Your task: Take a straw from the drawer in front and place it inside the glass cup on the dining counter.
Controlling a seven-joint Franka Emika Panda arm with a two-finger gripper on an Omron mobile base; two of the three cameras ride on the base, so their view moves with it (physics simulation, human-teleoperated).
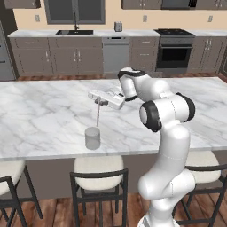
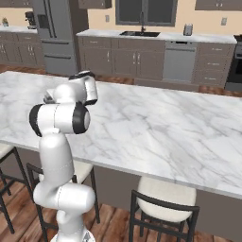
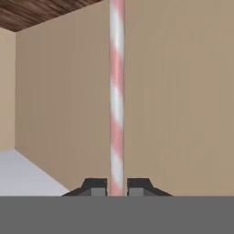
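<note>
While the white arm bends over the dining counter (image 1: 44, 115) in the left base view, its wrist lies almost level and reaches toward the left of the frame. At centre left, the gripper (image 1: 101, 101) is pinching the straw (image 1: 98, 115) at its upper end. This straw hangs upright, with its long axis vertical and its lower end just above the glass cup (image 1: 92, 138). Seen from the hand, the striped pink and white straw (image 3: 116, 91) runs straight up between the two fingertips (image 3: 94, 186).
</note>
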